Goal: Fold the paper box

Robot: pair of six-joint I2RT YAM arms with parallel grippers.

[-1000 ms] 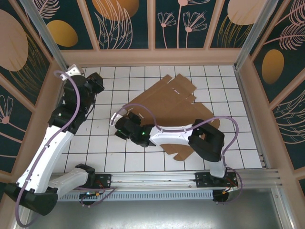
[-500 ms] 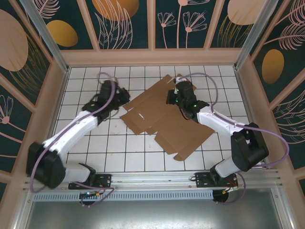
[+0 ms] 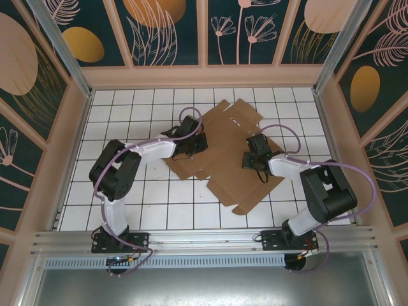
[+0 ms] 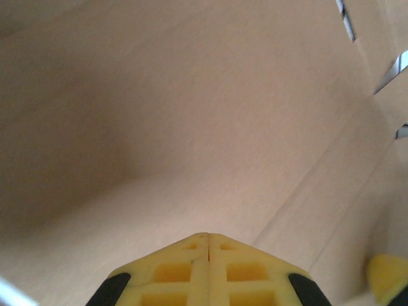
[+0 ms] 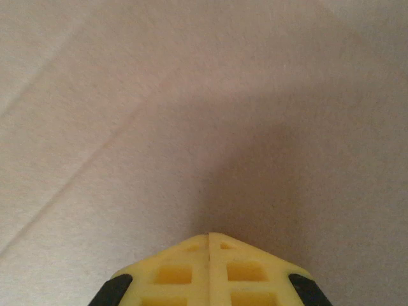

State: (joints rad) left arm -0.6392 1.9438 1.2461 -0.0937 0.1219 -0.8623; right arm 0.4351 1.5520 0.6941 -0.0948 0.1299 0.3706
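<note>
Across the middle of the tabletop (image 3: 127, 191), reaching toward its far edge and right side, the paper box (image 3: 223, 150) is lying as 1 flat, unfolded brown sheet, turned so its corners are pointing at the table's edges. Its long axis is appearing to run from the far edge to the near edge, with flaps at both ends. The left gripper (image 3: 191, 143) is sitting low over the sheet's left wing, and the right gripper (image 3: 255, 155) is sitting low over its right part, so the cardboard is lying directly beneath both and its middle panel is stretching between them. In the left wrist view the left gripper (image 4: 208, 237) is showing its 2 yellow fingers clenched together with nothing between them, hard against bare cardboard; the right gripper (image 5: 209, 236) is doing the same. Judging by position, the near flaps are lying closer to the right arm and the left corner closer to the left arm.
</note>
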